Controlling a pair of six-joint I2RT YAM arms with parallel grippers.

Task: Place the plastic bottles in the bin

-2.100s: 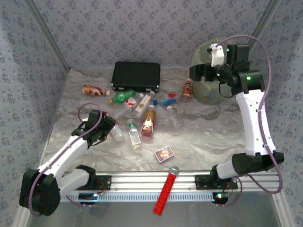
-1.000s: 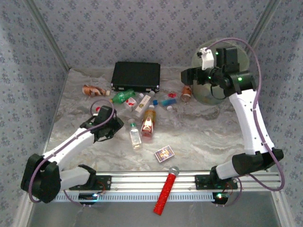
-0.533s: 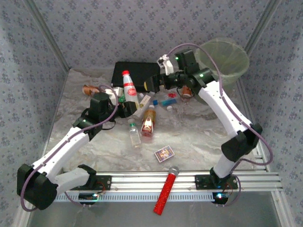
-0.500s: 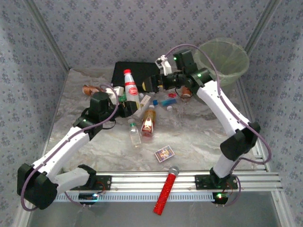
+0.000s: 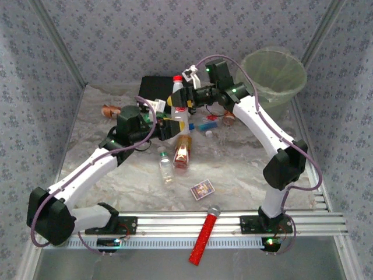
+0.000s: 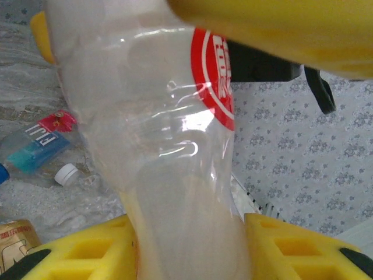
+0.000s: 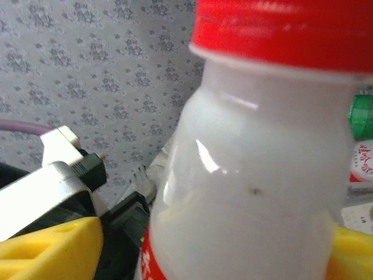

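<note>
A clear bottle (image 5: 178, 87) with a red cap and red label stands upright in the air above the table's middle. My left gripper (image 5: 175, 121) is shut on its lower body (image 6: 163, 116), yellow fingers (image 6: 87, 251) pressed to both sides. My right gripper (image 5: 178, 99) sits around the bottle's upper part (image 7: 256, 175), open, with a gap left of the bottle. Other plastic bottles lie on the table: an orange-brown one (image 5: 182, 153), a clear one (image 5: 166, 166), a blue-labelled one (image 5: 205, 125). The bin (image 5: 259, 58) stands at the far right.
A flat black case (image 5: 152, 87) lies behind the arms. A patterned card box (image 5: 202, 189) and a red microphone (image 5: 205, 233) lie near the front rail. More bottles (image 5: 229, 119) rest at the far left (image 5: 111, 109) and beside the bin.
My left gripper raised the red-capped bottle and carried it right. The right arm swung left from the bin to the bottle, and its jaws narrowed around it.
</note>
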